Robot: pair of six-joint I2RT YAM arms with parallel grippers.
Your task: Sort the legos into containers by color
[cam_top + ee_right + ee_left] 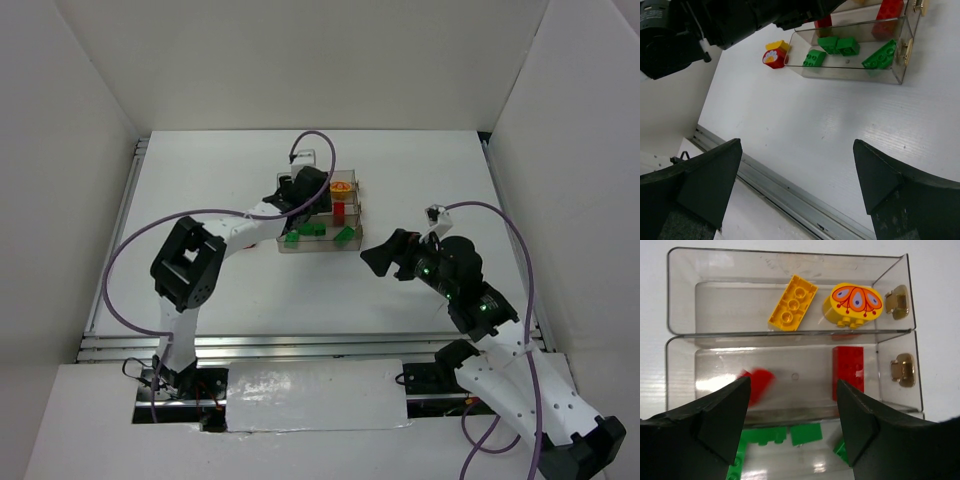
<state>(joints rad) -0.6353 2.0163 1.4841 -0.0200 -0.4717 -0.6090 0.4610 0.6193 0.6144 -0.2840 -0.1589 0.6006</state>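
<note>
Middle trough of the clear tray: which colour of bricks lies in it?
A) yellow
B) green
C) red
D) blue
C: the left wrist view shows a red brick lying on the floor of the middle trough.

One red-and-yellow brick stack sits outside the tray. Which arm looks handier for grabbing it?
Probably the left. The left gripper hangs open over the tray, close to the stack on that arm's side. The right gripper, also open, sits on the tray's opposite side.
</note>
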